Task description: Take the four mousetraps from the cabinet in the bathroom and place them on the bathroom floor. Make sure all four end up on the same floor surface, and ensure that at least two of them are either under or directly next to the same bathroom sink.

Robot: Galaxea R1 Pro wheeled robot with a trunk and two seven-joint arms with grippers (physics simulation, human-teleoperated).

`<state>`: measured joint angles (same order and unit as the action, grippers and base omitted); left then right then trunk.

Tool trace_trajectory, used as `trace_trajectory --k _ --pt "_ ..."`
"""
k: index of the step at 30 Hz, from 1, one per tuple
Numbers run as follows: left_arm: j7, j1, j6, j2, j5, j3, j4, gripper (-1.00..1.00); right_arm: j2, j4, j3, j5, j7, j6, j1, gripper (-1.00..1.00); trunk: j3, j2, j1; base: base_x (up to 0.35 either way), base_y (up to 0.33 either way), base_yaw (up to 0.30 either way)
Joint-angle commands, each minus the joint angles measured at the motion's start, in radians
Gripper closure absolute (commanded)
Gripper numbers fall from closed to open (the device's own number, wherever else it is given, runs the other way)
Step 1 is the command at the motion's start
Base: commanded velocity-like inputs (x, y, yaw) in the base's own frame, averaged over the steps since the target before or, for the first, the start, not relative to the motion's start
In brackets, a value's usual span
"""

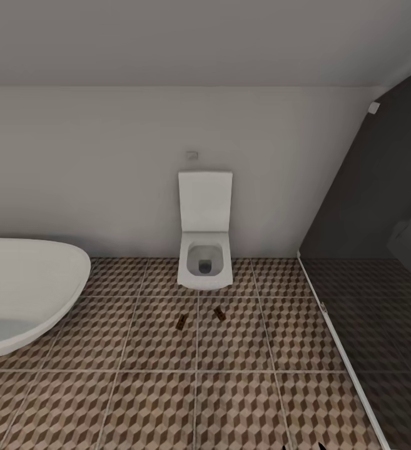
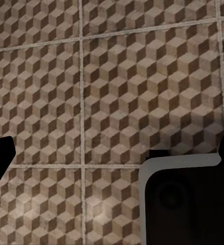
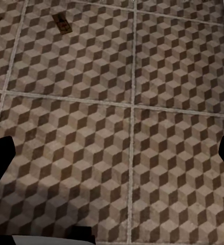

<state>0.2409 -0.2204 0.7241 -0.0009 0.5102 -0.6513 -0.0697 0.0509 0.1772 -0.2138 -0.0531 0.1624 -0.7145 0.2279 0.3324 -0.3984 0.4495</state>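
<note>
Since the two small flat brown wooden mousetraps point(image 1: 182, 322) I can see lie on the cube-patterned brown and beige tiled bathroom floor point(image 1: 155, 400) just in front of the white wall-hung toilet point(image 1: 205, 240), with no basin in sight, my worry is that they count as floored but not as beside the sink. If the other traps end up here too, the under-or-next-to-sink condition would fail. The nearer trap point(image 1: 218, 312) sits just beside the first, across a grout line; both also show in the right wrist view point(image 3: 62, 23). The rounded white bathtub point(image 1: 24, 294) is at my left and a dark glass shower partition point(image 1: 368, 300) at my right.

Both arms hang low, wrist cameras looking down at bare tile. Left gripper point(image 2: 112, 153) and right gripper point(image 3: 112, 153) show dark fingertips spread wide, nothing held.
</note>
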Motion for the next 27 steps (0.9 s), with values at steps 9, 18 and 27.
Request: trace_trajectory --k 9,18,27 --pt "0.006 -0.001 0.003 -0.001 0.001 -0.008 -0.002 -1.0 0.0 -0.001 -0.009 -0.005 0.005 -0.003 0.001 -1.0 -0.012 -0.002 0.001 0.0 0.0 0.0" --pt "0.005 -0.001 0.003 -0.001 0.001 -0.008 -0.002 -1.0 0.0 -0.001 -0.009 -0.004 0.005 -0.003 0.001 -1.0 -0.026 -0.002 0.001 0.0 0.0 0.0" --pt "0.005 -0.001 0.003 -0.001 0.001 -0.008 -0.002 -1.0 0.0 -0.001 -0.009 -0.004 0.005 -0.003 0.001 -1.0 -0.041 -0.002 0.001 0.0 0.0 0.0"
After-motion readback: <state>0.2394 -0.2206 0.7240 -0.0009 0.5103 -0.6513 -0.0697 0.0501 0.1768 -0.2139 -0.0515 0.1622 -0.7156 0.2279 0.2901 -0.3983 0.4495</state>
